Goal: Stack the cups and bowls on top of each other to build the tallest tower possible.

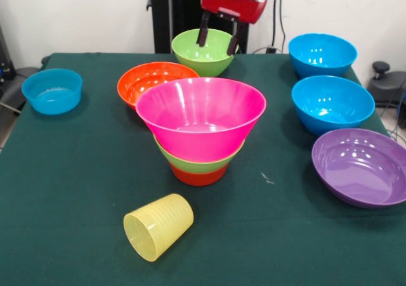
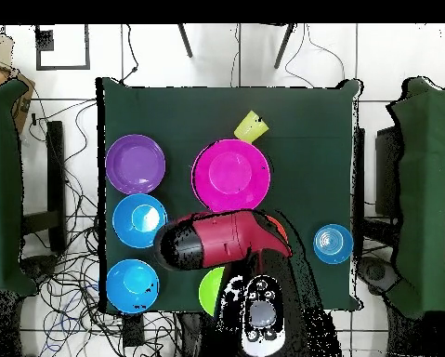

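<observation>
The tower stands mid-table: a small orange base bowl [image 1: 198, 174], a lime green bowl [image 1: 190, 160] and a big flaring pink bowl [image 1: 200, 116] on top; the pink bowl also shows in the overhead view [image 2: 229, 174]. A second lime green bowl [image 1: 203, 52] [image 2: 210, 290] sits apart at the table's far side. My gripper [image 1: 219, 42] hangs over it, open, with both fingers well above the bowl's rim. The pale-yellow cup [image 1: 158, 226] [image 2: 251, 125] lies on its side in front of the tower.
An orange bowl [image 1: 152, 80] sits just behind the tower on the left. A small blue bowl [image 1: 52, 91] is at the left edge. Two blue bowls [image 1: 321, 54] [image 1: 332, 103] and a purple bowl [image 1: 361, 166] line the right side. My arm [image 2: 221, 240] covers the orange bowl from above.
</observation>
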You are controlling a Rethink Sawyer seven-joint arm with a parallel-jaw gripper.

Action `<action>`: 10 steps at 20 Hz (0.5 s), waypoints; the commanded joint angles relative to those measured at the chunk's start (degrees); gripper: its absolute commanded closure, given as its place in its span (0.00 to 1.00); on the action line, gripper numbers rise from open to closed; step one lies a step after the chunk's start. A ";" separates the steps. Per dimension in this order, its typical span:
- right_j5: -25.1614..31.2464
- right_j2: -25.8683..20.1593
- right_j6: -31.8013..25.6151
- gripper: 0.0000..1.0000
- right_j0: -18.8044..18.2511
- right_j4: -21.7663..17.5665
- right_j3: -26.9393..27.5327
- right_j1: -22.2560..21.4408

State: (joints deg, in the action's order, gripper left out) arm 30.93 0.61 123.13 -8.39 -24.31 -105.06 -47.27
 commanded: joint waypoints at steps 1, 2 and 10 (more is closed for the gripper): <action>-6.66 -0.34 9.26 0.00 1.19 0.15 -3.72 6.98; -7.09 -0.25 9.15 0.00 1.30 0.39 -3.80 7.26; -2.98 4.66 9.88 0.00 5.49 1.32 -1.82 7.61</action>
State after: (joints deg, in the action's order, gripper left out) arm 26.05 4.51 123.14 -5.31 -24.01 -105.67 -42.10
